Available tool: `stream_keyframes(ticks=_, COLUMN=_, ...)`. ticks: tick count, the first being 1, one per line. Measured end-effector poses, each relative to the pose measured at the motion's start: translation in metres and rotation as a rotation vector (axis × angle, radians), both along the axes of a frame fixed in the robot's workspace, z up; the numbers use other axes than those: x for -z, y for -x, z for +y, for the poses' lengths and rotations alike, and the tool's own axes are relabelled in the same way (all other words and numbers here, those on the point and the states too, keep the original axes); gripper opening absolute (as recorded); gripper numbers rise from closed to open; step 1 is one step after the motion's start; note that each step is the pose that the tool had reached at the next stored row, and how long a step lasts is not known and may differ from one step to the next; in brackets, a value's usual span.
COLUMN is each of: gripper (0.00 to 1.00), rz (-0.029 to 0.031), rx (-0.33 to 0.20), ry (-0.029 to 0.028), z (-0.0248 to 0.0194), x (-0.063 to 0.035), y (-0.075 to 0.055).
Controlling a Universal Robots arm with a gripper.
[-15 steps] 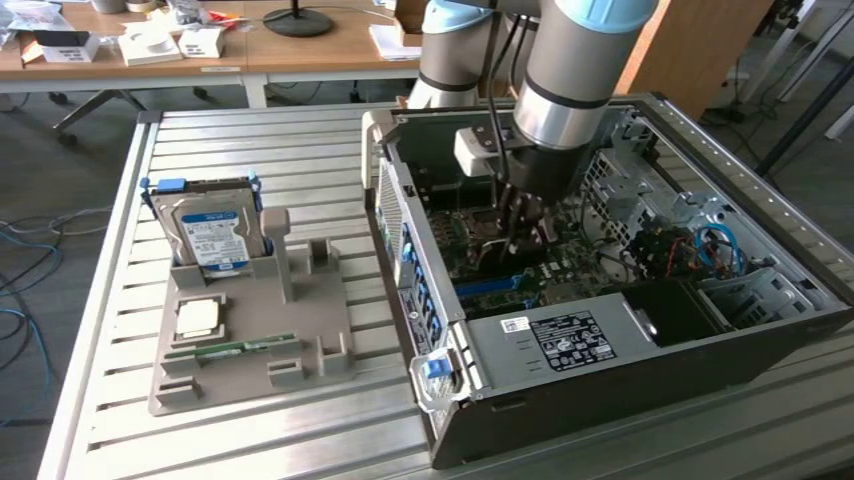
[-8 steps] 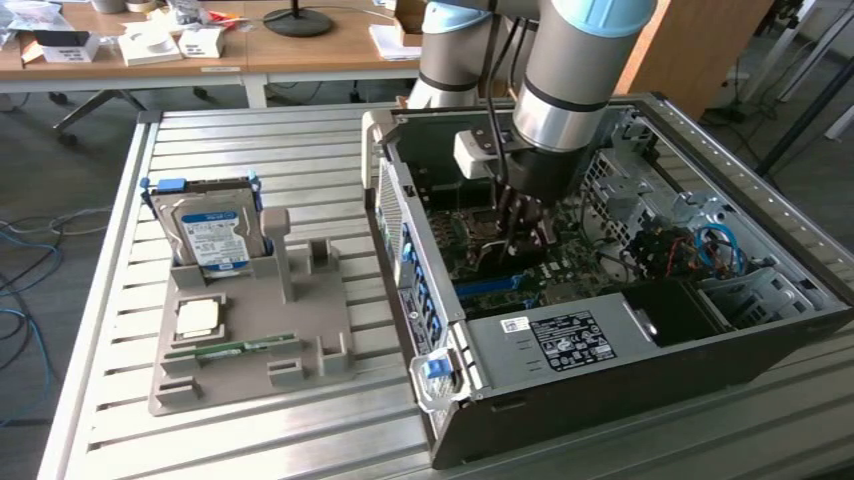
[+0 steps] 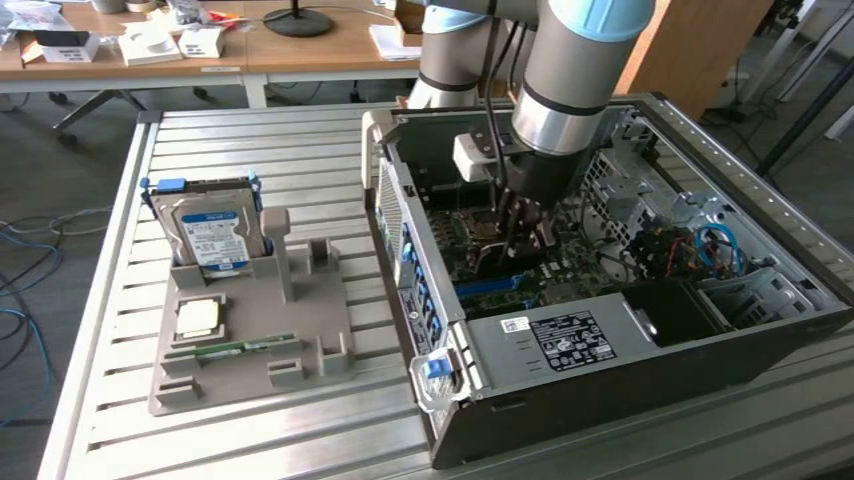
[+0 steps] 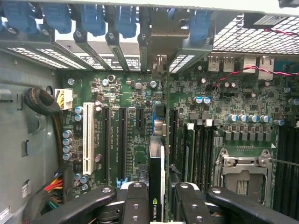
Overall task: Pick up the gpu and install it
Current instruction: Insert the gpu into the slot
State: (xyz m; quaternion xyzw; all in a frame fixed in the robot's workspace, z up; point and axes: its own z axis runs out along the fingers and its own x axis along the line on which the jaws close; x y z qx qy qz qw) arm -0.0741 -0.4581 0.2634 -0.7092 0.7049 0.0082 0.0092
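My gripper (image 3: 523,232) reaches down into the open computer case (image 3: 400,180) and is shut on the gpu (image 3: 497,262), a thin dark card held on edge just above the motherboard. In the wrist view the gpu (image 4: 156,161) runs edge-on between my two fingers (image 4: 135,200), a green logo showing near the grip. It stands over the green motherboard (image 4: 133,93), beside the black expansion slots (image 4: 122,144) and the white slot (image 4: 88,137). Its far end points at the rear slot openings (image 4: 154,46). Whether it sits in a slot I cannot tell.
On the slatted table, at the exterior view's left, a grey holder tray (image 3: 314,350) carries a silver hard drive (image 3: 211,235), a square chip (image 3: 198,317) and a green memory stick (image 3: 240,347). The power supply (image 3: 561,340) fills the case's near side. Desks stand behind.
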Motion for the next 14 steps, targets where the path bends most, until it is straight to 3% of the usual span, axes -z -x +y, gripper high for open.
stream_keyframes(ticks=14, gripper=0.26, rz=0.0000, rx=0.000, ry=-0.0001, z=0.0000, x=0.0030, y=0.0000)
